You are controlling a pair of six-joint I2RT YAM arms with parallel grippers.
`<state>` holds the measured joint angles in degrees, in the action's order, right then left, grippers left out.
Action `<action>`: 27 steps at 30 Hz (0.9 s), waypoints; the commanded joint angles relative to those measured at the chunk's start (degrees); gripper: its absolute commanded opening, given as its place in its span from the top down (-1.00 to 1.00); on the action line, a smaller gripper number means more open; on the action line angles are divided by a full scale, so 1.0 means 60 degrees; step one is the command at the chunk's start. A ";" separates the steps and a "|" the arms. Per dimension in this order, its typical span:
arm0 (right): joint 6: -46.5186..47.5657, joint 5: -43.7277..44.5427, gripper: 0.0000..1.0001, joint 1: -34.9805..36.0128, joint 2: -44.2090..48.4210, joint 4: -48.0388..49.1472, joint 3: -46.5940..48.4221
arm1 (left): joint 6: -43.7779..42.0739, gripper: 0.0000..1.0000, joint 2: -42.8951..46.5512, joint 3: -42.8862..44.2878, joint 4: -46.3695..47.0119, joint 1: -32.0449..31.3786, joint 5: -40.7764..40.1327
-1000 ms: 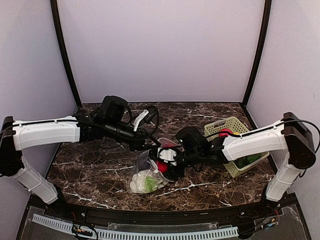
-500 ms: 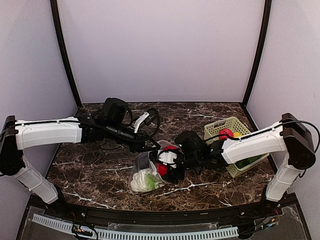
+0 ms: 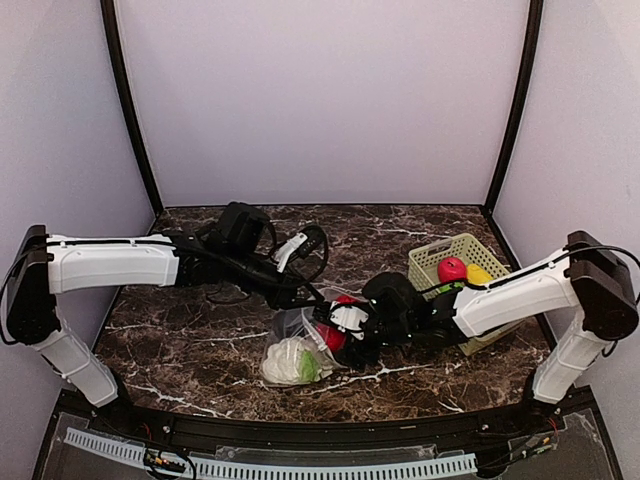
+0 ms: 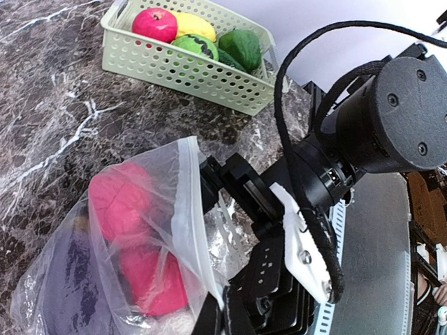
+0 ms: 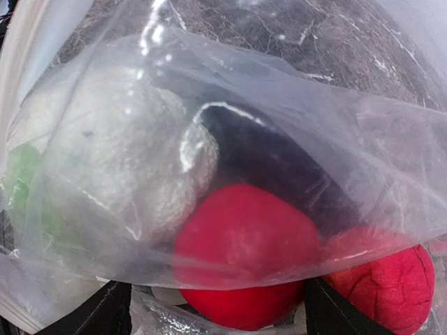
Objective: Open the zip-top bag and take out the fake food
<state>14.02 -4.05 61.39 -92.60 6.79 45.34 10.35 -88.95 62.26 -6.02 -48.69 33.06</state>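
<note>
The zip-top bag (image 3: pixel 292 345) lies at the centre of the table, clear and crumpled. My left gripper (image 4: pixel 218 315) is shut on the bag's (image 4: pixel 105 237) upper rim and holds the mouth up. Inside lies the fake food: a white cauliflower (image 5: pixel 105 160) with green leaves, a dark purplish piece (image 5: pixel 272 160) and two red fruits (image 5: pixel 244 258) (image 5: pixel 384 286). My right gripper (image 5: pixel 216 310) is open at the bag's mouth. Its fingers (image 5: pixel 98 314) stand either side of the nearer red fruit, with a gap on the left. From above, the right gripper (image 3: pixel 350 335) sits against the bag's right side.
A light-green lattice basket (image 3: pixel 432 262) stands at the right with a red apple (image 3: pixel 451 268), yellow and green toy fruits in it. The right forearm (image 3: pixel 500 300) passes just in front of it. A black cable loops over the left wrist (image 3: pixel 300 245).
The right jaws have widened and pushed further into the bag's mouth around the red fruit. The left gripper shifted slightly down, still holding the bag's rim. The apple in the basket is now uncovered.
</note>
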 commanded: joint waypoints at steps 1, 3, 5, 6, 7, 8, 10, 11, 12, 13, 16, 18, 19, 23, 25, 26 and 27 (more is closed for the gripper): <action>-0.0710 0.0478 -0.69 -0.0149 -0.0880 -0.0490 0.0221 | 0.0034 0.98 -0.0126 0.0312 -0.0638 -0.0109 -0.0115; -0.0801 0.0628 -0.70 -0.0143 -0.1033 -0.0434 0.0229 | 0.0039 0.99 -0.0113 0.0285 -0.0710 -0.0113 -0.0230; -0.0876 0.0646 -0.71 -0.0147 -0.1078 -0.0288 0.0134 | 0.0020 0.99 -0.0067 0.0247 -0.0706 -0.0110 -0.0274; -0.0907 0.0839 -0.70 -0.0152 -0.1085 -0.0215 0.0102 | 0.0019 0.99 -0.0055 0.0222 -0.0701 -0.0116 -0.0268; -0.0937 0.0883 -0.68 -0.0160 -0.1079 -0.0145 0.0078 | 0.0018 0.99 -0.0058 0.0218 -0.0693 -0.0114 -0.0252; -0.0955 0.0918 -0.67 -0.0156 -0.1078 -0.0092 0.0072 | 0.0018 0.99 -0.0058 0.0230 -0.0694 -0.0116 -0.0211; -0.0997 0.0971 -0.63 -0.0155 -0.1037 0.0042 0.0064 | 0.0018 0.99 -0.0071 0.0242 -0.0692 -0.0118 -0.0171; -0.1003 0.0982 -0.62 -0.0164 -0.0969 0.0173 0.0029 | 0.0026 0.98 -0.0080 0.0250 -0.0684 -0.0100 -0.0160; -0.0993 0.0939 -0.61 -0.0161 -0.0852 0.0330 -0.0026 | 0.0029 0.98 -0.0084 0.0247 -0.0682 -0.0109 -0.0133; -0.0981 0.0903 -0.61 -0.0156 -0.0682 0.0509 -0.0079 | 0.0032 0.99 -0.0087 0.0241 -0.0681 -0.0116 -0.0101; -0.0871 0.0870 -0.62 -0.0153 -0.0328 0.1120 -0.0247 | 0.0026 0.99 -0.0077 0.0238 -0.0677 -0.0108 -0.0057; -0.0757 0.0834 -0.62 -0.0153 -0.0230 0.1427 -0.0252 | 0.0006 0.99 -0.0081 0.0228 -0.0681 -0.0109 -0.0025; -0.0700 0.0822 -0.63 -0.0160 -0.0223 0.1512 -0.0204 | 0.0004 0.98 -0.0084 0.0236 -0.0681 -0.0109 -0.0008; -0.0531 0.0719 -0.65 -0.0154 -0.0388 0.1668 0.0136 | -0.0022 0.99 -0.0088 0.0257 -0.0687 -0.0112 0.0055; -0.0476 0.0437 -0.68 -0.0139 -0.0562 0.1652 0.0343 | -0.0047 0.99 -0.0095 0.0273 -0.0706 -0.0110 0.0044; -0.0440 0.0371 -0.69 -0.0140 -0.0636 0.1652 0.0434 | -0.0051 0.99 -0.0100 0.0280 -0.0724 -0.0107 0.0043; -0.0430 0.0345 -0.70 -0.0138 -0.0701 0.1663 0.0521 | -0.0065 0.99 -0.0109 0.0289 -0.0732 -0.0108 0.0053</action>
<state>11.03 -0.64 61.06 -96.12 9.82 44.36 10.55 -90.39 63.35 -8.19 -48.80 31.14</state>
